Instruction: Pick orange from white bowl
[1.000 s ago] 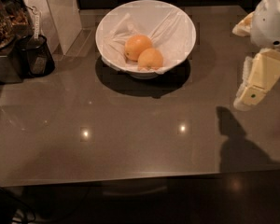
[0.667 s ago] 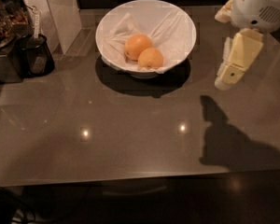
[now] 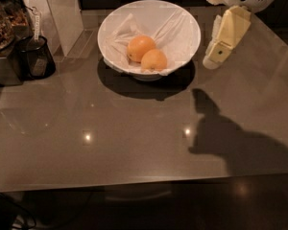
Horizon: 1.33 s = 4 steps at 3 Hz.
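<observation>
The white bowl (image 3: 182, 20) stands at the back middle of the grey table, lined with a white paper sheet. Two round fruits lie in it, touching. The orange (image 3: 139, 47) is the deeper-orange one at the back left. The paler fruit (image 3: 154, 60) lies in front of it to the right. My gripper (image 3: 213, 59) hangs from the top right and points down, just right of the bowl's rim and above the table. It holds nothing that I can see.
A dark cup (image 3: 37, 56) and a metal appliance (image 3: 5, 56) stand at the far left. A white panel (image 3: 62, 13) rises behind them. My arm's shadow (image 3: 230, 138) lies on the table at the right. The table's front edge (image 3: 134, 181) runs across the bottom.
My gripper has moved left and toward the back, from the table's right edge to just beside the bowl's right rim. The bowl and both fruits have not moved.
</observation>
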### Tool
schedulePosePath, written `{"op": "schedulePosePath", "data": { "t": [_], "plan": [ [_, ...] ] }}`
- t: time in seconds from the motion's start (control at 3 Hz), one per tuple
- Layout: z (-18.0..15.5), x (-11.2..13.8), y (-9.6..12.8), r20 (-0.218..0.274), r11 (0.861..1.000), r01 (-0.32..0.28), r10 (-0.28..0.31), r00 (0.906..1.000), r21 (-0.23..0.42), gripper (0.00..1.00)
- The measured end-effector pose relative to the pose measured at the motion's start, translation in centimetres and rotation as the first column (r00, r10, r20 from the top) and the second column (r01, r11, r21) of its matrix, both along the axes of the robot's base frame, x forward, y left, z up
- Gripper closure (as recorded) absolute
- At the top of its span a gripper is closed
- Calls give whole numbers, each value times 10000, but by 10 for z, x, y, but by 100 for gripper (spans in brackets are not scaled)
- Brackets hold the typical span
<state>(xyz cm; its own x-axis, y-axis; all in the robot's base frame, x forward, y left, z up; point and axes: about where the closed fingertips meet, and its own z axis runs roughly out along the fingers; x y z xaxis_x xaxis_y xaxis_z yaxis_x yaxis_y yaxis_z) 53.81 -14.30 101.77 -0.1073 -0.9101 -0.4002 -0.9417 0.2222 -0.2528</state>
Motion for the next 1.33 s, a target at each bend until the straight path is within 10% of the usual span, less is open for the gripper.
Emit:
{"op": "schedulePosePath", "data": {
  "t": [1.33],
  "plan": [
    [9,69,21,468,9867,629,-706,9964,1502,0]
  ]
}}
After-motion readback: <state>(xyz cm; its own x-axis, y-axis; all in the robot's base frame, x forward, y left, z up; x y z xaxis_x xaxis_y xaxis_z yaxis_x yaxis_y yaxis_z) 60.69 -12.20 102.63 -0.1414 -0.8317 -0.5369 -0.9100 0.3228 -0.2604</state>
